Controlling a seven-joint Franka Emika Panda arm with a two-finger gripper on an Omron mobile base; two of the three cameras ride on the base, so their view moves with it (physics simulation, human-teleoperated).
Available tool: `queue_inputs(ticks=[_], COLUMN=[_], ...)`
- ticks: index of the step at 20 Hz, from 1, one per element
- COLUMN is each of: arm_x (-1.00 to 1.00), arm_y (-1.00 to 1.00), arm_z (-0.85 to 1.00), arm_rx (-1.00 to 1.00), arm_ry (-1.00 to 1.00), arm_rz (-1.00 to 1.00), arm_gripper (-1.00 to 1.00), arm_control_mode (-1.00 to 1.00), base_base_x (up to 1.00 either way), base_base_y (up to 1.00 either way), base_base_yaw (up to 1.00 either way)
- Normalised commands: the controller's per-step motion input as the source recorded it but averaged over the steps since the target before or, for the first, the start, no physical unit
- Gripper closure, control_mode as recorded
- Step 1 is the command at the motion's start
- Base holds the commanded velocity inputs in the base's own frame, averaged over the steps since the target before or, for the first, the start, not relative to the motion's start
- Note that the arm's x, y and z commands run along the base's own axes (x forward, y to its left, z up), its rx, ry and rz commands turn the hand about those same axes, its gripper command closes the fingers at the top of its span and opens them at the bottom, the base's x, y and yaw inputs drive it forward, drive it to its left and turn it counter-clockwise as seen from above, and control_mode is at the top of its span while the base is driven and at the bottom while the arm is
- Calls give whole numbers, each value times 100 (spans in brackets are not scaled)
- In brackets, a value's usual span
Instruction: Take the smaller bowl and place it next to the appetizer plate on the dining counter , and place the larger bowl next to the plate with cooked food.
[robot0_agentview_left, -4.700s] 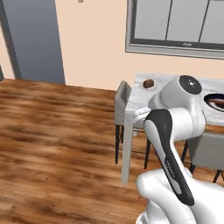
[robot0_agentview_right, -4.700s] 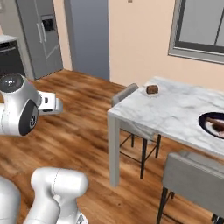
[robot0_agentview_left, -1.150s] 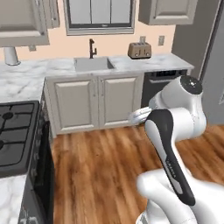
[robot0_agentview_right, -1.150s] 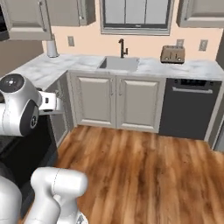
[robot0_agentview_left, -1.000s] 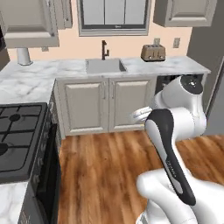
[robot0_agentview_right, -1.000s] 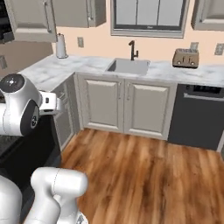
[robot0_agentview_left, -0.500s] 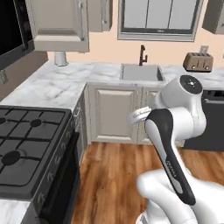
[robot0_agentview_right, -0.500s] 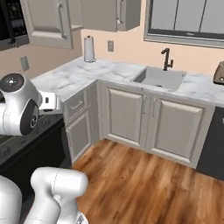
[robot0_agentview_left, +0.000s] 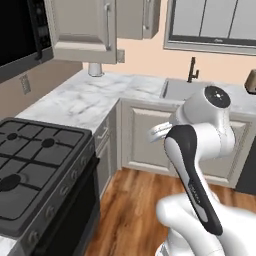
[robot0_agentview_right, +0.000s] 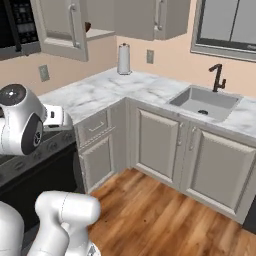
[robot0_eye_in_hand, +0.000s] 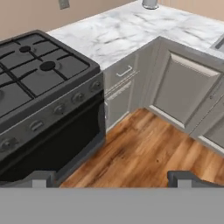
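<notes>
Facing a kitchen corner, the arm is seen folded upright before an L-shaped marble countertop (robot0_agentview_left: 95, 100) that runs from a black gas stove (robot0_agentview_left: 30, 170) round to a sink (robot0_agentview_right: 205, 102) with a dark faucet (robot0_agentview_right: 216, 75). In the hand view the gripper (robot0_eye_in_hand: 111, 178) is held well above the wooden floor (robot0_eye_in_hand: 148, 153), its two dark fingertips (robot0_eye_in_hand: 186, 177) set wide apart at the bottom edge with nothing between them. A paper towel roll (robot0_agentview_right: 124, 59) is seen upright on the countertop against the peach wall, just beside a wall outlet (robot0_agentview_right: 150, 56). Above the countertop, an upper cabinet door (robot0_agentview_right: 62, 27) is seen swung open, and on the shelf behind it a small reddish-brown rounded shape (robot0_agentview_right: 88, 26) is glimpsed at the door's edge; whether it is the smaller bowl cannot be told. A microwave (robot0_agentview_right: 12, 22) is mounted above the stove. Grey base cabinets (robot0_agentview_right: 160, 145) are ranged under the countertop, with a drawer (robot0_eye_in_hand: 120, 72) beside the stove. A toaster (robot0_agentview_left: 250, 81) is cut off at the right edge of the left base view, beyond the sink.
</notes>
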Motion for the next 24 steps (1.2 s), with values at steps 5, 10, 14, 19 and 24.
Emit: queue_inputs(ticks=[5, 10, 14, 19, 24], arm_x=[0, 0, 0, 0, 0], arm_y=[0, 0, 0, 0, 0], arm_z=[0, 0, 0, 0, 0], arm_rx=[0, 0, 0, 0, 0], arm_ry=[0, 0, 0, 0, 0], arm_rz=[0, 0, 0, 0, 0], arm_gripper=[-100, -100, -100, -100, -100], arm_control_mode=[100, 100, 100, 100, 100], base_base_x=[36, 44, 48, 46, 35], base_base_y=[-74, -66, -48, -48, -65], base_base_yaw=[29, 30, 35, 36, 32])
